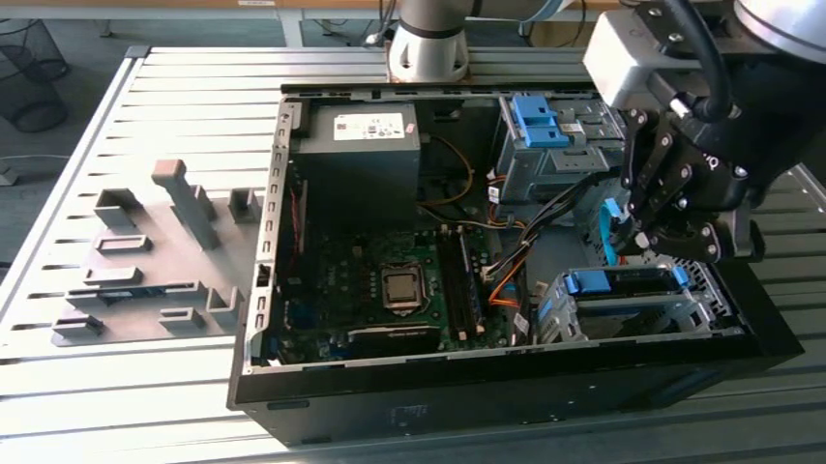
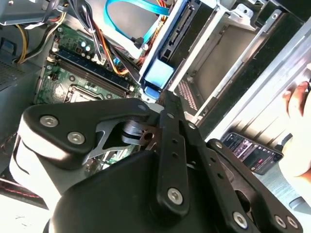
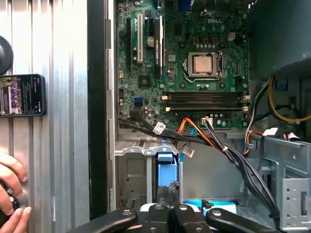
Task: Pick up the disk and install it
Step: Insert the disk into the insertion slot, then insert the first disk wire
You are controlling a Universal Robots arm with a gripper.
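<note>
On the slatted grey bench (image 1: pixel 155 97) we see the open computer case (image 1: pixel 516 387) lying on its side, with bare bench along the exterior view's left, where grey fixtures (image 1: pixel 155 251) stand. Inside, the motherboard (image 1: pixel 374 280) lies flat and uncovered, wires crowding its edge nearest the drive cage (image 1: pixel 633 309). The gripper (image 1: pixel 678 242) hangs just above that cage, near the case's wall on the exterior view's right. The disk (image 1: pixel 620 282), blue-railed, sits in the cage top, directly under the jaws, which are nearly shut. Off the case, the first wrist view shows a phone (image 3: pixel 22 94) on the bench and a person's hand (image 3: pixel 12 194) beside it.
</note>
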